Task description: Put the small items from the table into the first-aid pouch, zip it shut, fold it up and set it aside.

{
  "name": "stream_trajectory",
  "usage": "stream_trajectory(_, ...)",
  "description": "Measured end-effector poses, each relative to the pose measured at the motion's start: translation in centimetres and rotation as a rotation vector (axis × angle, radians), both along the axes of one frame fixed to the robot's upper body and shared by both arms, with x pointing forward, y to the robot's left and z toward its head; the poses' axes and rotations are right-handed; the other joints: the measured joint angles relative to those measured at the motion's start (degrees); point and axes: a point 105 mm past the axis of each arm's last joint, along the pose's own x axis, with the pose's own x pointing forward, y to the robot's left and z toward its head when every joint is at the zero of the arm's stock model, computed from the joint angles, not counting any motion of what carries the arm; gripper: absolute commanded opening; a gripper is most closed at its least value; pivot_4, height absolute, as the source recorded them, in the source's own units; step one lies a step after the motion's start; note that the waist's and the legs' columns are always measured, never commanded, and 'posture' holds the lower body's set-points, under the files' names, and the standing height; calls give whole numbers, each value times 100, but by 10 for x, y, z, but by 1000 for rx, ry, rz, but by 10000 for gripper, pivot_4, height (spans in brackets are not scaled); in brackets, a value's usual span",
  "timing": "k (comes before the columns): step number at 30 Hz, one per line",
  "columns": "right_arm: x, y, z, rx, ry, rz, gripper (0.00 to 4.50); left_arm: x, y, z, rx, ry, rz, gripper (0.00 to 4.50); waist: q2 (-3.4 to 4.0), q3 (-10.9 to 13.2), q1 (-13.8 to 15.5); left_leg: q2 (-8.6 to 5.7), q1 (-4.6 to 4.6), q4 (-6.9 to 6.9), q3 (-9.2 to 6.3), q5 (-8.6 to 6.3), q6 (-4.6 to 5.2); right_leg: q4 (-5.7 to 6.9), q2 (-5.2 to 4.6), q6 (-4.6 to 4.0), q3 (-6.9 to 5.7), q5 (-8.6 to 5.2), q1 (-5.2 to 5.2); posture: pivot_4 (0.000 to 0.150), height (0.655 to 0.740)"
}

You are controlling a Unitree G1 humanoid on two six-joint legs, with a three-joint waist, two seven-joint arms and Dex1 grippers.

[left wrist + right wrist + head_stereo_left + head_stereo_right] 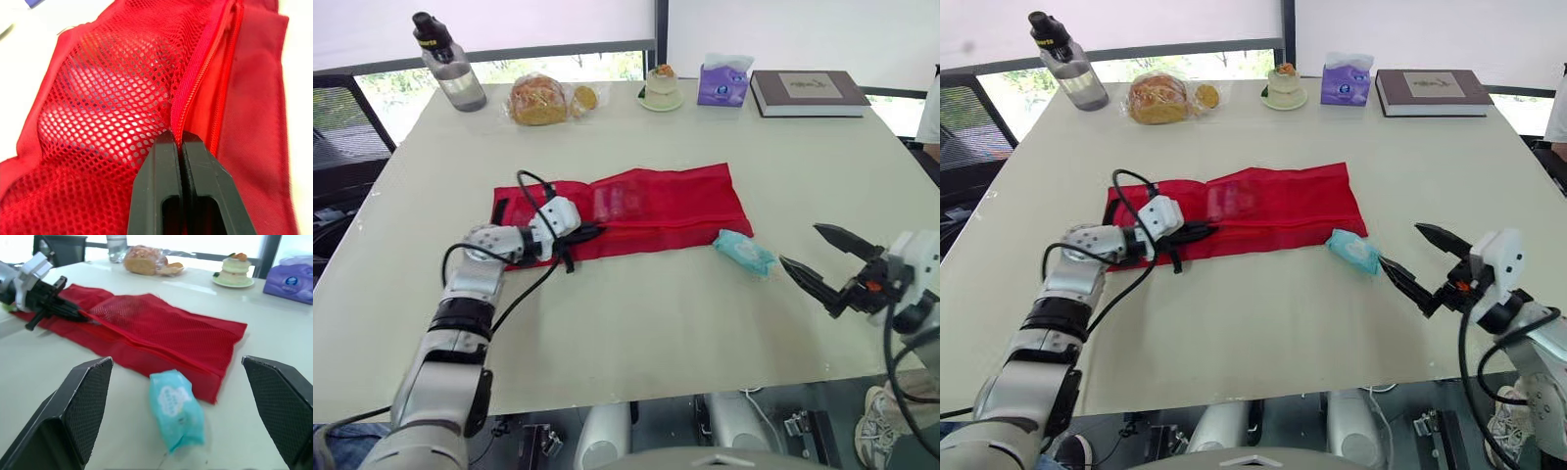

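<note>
Pouch [656, 211] lies flat and unfolded mid-surface [656, 333]. My left gripper [592, 232] is pinched tight on the pouch's mesh edge by the zip [195, 83], which looks open to me. A pale item [98, 112] shows through the mesh, so I judge some loading done. Teal packet [744, 252] sits outside, just beside the pouch's right-hand end. My right gripper [801, 245] is spread wide and empty, near the packet. Left to do: packet in, zip shut, fold, set aside.
</note>
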Motion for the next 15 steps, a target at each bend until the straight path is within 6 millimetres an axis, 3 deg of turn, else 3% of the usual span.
stream_trajectory(4, -4, 4, 7, -6, 5, 39, 44821, -8, 21, 2, 21, 11, 56, 0, 0, 0, 40, 2, 8, 0, -2, 0, 0, 4, 2, 0, -4, 0, 3, 1500, 7400)
stream_trajectory(10, -1, 16, 19, -7, -24, 87, 44821, -10, 19, 6, 9, 24, 72, 0, -1, -1, 109, 1, 1, 8, 0, 0, 0, -2, 1, -2, -4, 1, 6, 1500, 7400)
stream_trajectory(11, -1, 17, 18, -9, -21, 91, 45000, -10, 17, 8, 5, 25, 70, 6276, -1, -1, 125, 1, 0, 8, -1, 0, 0, -2, 1, -2, -5, 1, 5, 1500, 7400)
stream_trajectory(15, -1, 17, 18, -20, -17, 94, 45000, -12, 13, 15, 11, 38, 54, 24008, -1, -1, 179, 0, -3, 8, -1, 0, 0, -2, 1, -3, -6, 2, 4, 1500, 7400)
